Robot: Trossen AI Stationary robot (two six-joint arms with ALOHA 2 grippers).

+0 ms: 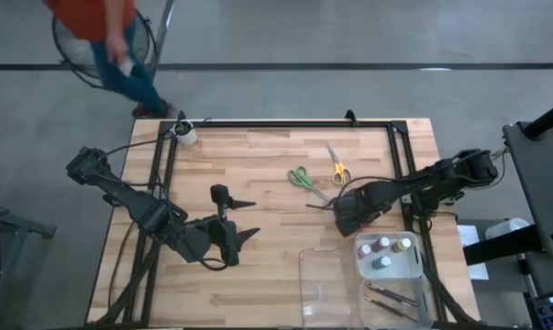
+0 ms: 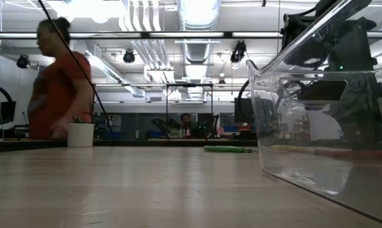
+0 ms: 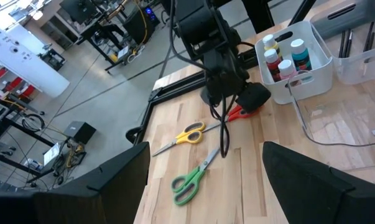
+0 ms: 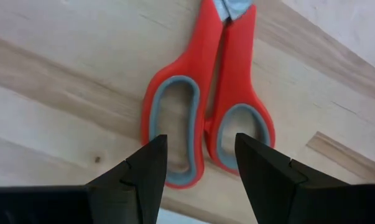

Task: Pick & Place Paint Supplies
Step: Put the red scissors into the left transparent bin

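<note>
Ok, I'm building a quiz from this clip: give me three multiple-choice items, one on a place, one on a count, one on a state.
1. Where do the paint bottles stand?
A. in the white bin
B. on bare wood
C. in the round cup

2. How many scissors lie on the table?
A. one
B. two
C. three

3. How do the right gripper's jaws stand?
A. shut on a brush
B. open over the red scissors
C. open over the green scissors

A: the high view shows them in the white bin.
C: green scissors, yellow scissors and red scissors lie there.
B: the right wrist view shows the jaws apart above the red handles.
</note>
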